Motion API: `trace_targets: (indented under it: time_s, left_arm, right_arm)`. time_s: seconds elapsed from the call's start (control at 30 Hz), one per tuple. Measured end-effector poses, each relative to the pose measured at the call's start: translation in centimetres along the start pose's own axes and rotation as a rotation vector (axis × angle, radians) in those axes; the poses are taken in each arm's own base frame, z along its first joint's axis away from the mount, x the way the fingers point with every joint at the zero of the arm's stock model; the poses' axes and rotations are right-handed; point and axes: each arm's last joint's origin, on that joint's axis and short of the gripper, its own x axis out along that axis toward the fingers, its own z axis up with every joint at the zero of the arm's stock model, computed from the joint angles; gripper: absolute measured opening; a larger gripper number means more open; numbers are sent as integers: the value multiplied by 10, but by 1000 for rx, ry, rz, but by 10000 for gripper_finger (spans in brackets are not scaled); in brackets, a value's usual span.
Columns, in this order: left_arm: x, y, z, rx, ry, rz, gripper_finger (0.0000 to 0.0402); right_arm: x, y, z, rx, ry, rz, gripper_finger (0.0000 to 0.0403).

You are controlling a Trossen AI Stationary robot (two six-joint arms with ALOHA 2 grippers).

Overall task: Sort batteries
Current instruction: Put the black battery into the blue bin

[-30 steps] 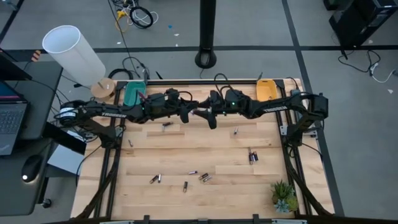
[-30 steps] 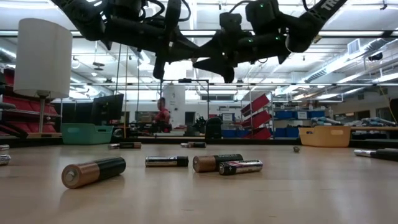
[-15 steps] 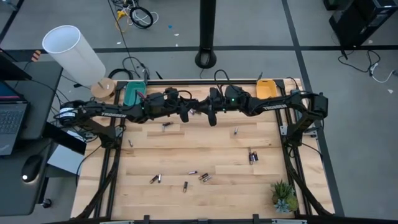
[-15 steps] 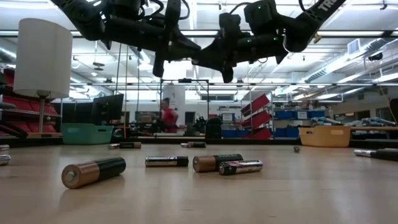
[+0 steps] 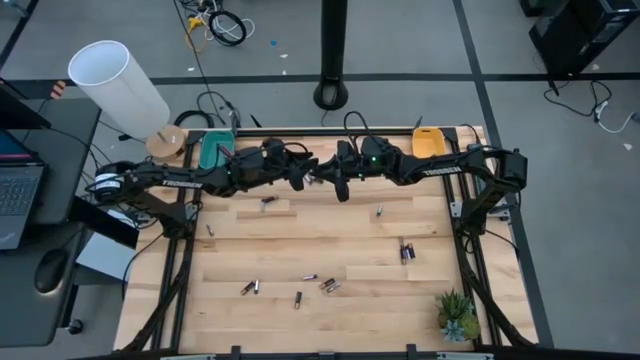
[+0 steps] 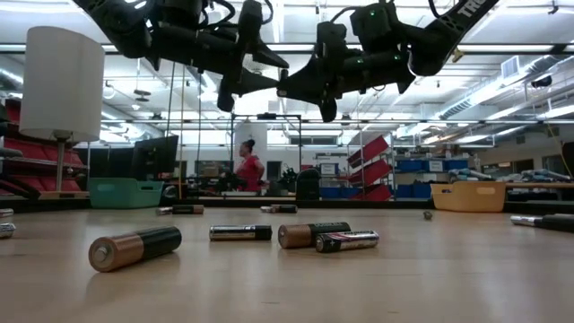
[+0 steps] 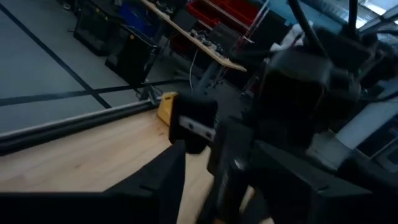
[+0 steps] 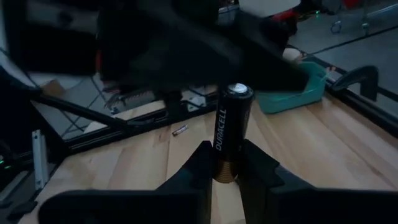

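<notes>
wooden table [image 5: 300, 240] below — right fingers [image 8: 258, 168] pinch a battery [image 8: 229, 134] upright; left fingers [image 6: 244, 63] spread wide.

A robotics lab or workshop is shown. A wooden surface [image 5: 300, 240] is framed by dark metal rails and is set on a grey floor marked with dark lines, where loose cables [image 5: 222, 24] are left lying, and a laptop [image 5: 14, 195] with a mouse [image 5: 48, 270] is placed on a desk beside it. Behind the surface, a wide hall is seen with strip lights on the ceiling, shelves holding red and blue bins [image 6: 381, 161], and a person [image 6: 247, 168] in a red top.
</notes>
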Motion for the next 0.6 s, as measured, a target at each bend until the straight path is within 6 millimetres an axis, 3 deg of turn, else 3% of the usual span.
trace_targets:
  time_s: [0.23, 0.6]
  left_arm:
    - [-8, -2, 15, 33, -49, -6, 198]
    - [-10, -3, 13, 42, 6, -37, 194]
  right_arm:
    - [0, 0, -1, 7, 11, 10, 51]
    - [0, 1, 2, 0, -17, 18, 51]
